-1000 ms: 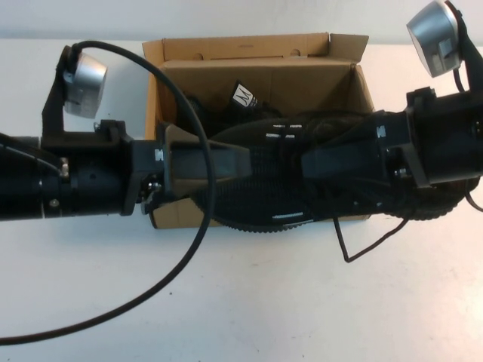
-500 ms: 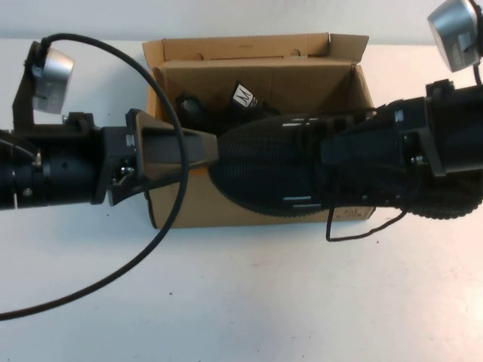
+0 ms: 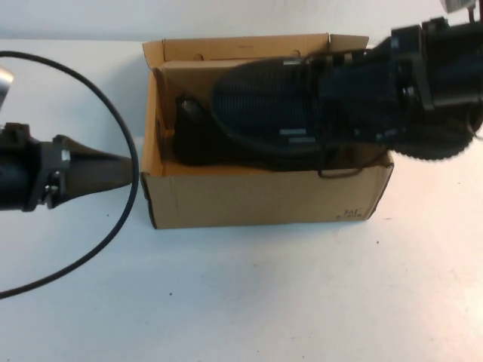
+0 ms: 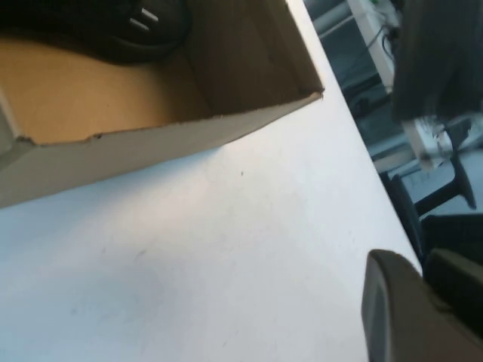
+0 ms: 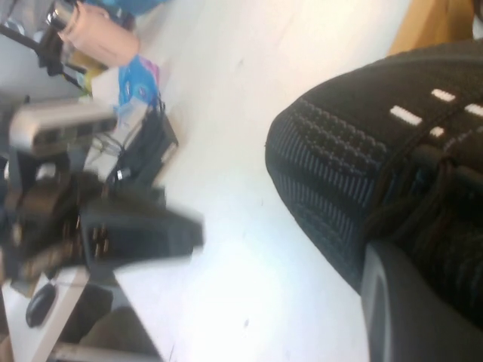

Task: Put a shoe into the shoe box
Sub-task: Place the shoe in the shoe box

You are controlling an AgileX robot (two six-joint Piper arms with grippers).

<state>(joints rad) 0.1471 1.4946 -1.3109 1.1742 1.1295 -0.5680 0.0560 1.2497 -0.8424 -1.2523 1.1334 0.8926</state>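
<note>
Two black mesh sneakers in sight. One shoe held above the open shoe box, over its far right part, ribbed toe pointing left, small white side stripes showing, heel end lost under the right arm. The second sneaker lying inside the box, along its left half, partly covered from above by the held one; in the left wrist view only a dark rounded part of it with white stripes shows, resting on the box floor.

One shoe box, brown corrugated cardboard, lid flap standing open at the far side, small dark print low on the near wall toward the right corner. Standing on one white table.

Right gripper over the right far part of the box, clamped onto the held shoe at its lace region, jaws closed on the mesh; in the right wrist view one grey finger pressed against the shoe's upper, laces just beside it.

Left gripper out to the left of the box, just beside its left wall and apart from it, near the table's left edge, jaws drawn together to a narrow wedge with nothing between them; fingertips over bare table in its own view. One black cable looping round the left arm.
</note>
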